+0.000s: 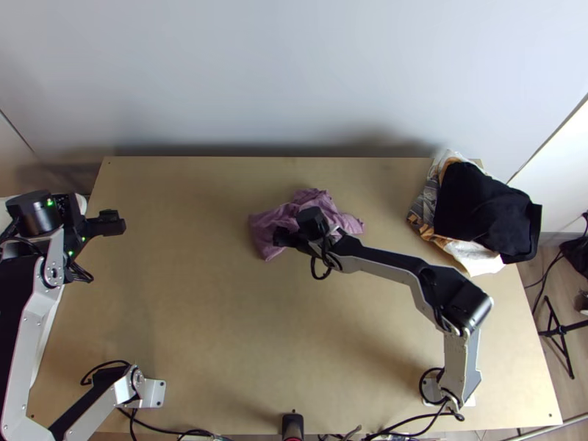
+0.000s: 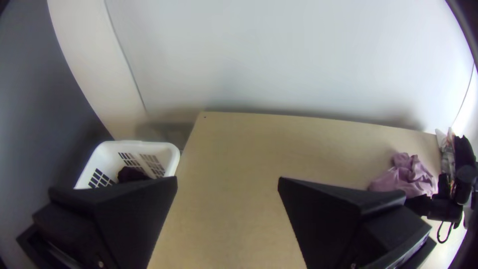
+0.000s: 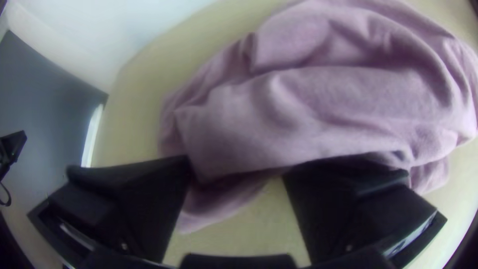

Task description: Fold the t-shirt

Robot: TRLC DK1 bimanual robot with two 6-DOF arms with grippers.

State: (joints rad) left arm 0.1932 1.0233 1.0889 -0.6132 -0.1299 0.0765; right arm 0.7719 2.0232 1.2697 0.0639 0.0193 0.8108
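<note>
Our right gripper [image 3: 236, 169] gapes wide at the bunched t-shirt [image 3: 308, 109], mid-table [image 1: 220, 331] — closing on heaped layers, we could drag the whole bundle. Our left gripper [image 2: 227, 182], also wide, hangs well apart.

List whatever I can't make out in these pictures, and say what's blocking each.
- Sleeves and neckline of the mauve t-shirt: lost in its own bunched folds, right wrist view.
- Contact between the right pincer and the cloth: its own fingers cover the spot, right wrist view.
- What the dark item in the white basket is: small and partly behind a finger, left wrist view.
- Garments under the black cloth: covered by it, top view.
</note>
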